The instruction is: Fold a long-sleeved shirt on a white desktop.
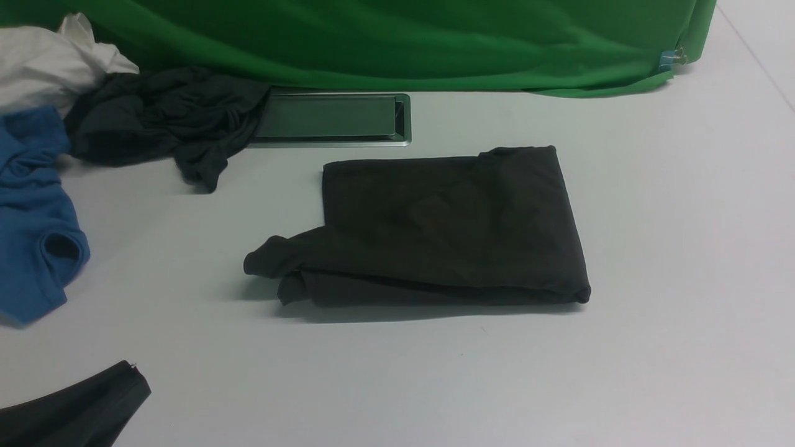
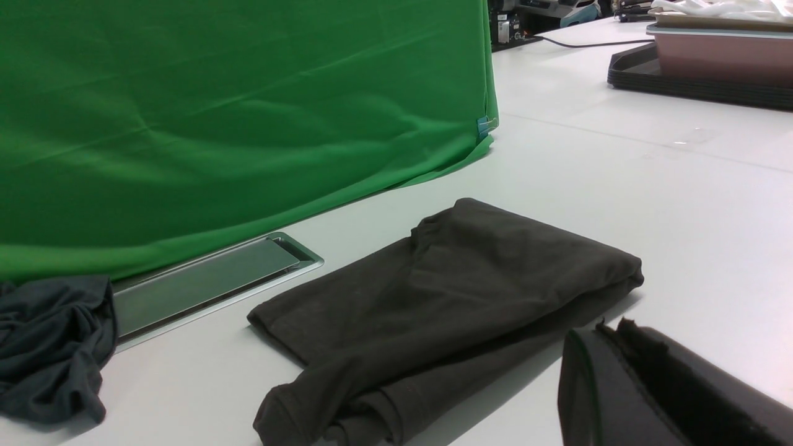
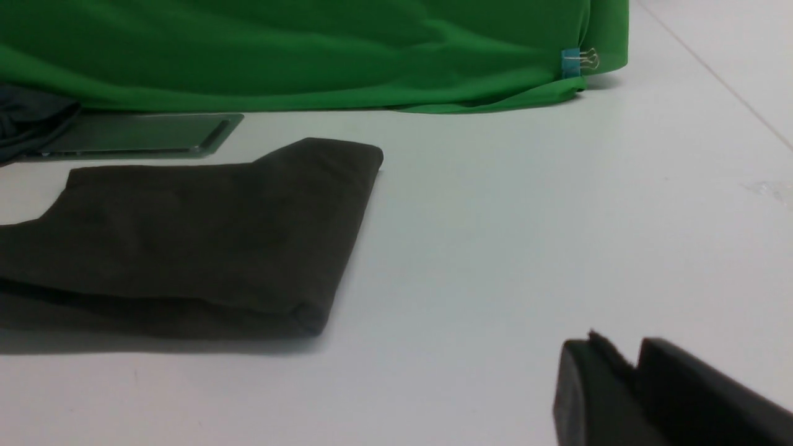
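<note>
Nearest the front camera, bottom left corner, left gripper [image 1: 133,367] tip pokes in, black, fingers pressed together, holding nothing, over bare white desktop [image 1: 683,279]. Left wrist view shows the same: left gripper [image 2: 610,328] with no gap between the pads, fuzzy edge on one pad, nothing caught in it. Right gripper not seen in front view; right wrist view has right gripper [image 3: 619,353] low in the corner with a thin slit between the two black fingers [image 3: 687,384], empty, whether that slit counts as parted or closed cannot tell, well apart from the cloth.

Mid-table: long-sleeved shirt [image 1: 447,223], dark brown-black, lies folded into a flat rough rectangle, several layers stacked, thick fold edge along the near side. A bunched sleeve end sticks out of the near left corner, cuff rumpled. Far right corner has a small raised bump of fabric. No gripper touches it.

Left edge, blue shirt [image 1: 31,217] crumpled, hanging off frame. Behind it dark grey-teal garment [image 1: 161,118] in a heap, overlapping the left end of the grey inset hatch [image 1: 329,118]. White cloth [image 1: 49,62] bunched at far left corner.

Far back, green cloth backdrop [image 1: 385,43] drapes onto the table, blue binder clip [image 1: 667,59] at its right end. Left wrist view, far off: black trays [image 2: 681,80] stacked with a pinkish bin [image 2: 718,52] on top
</note>
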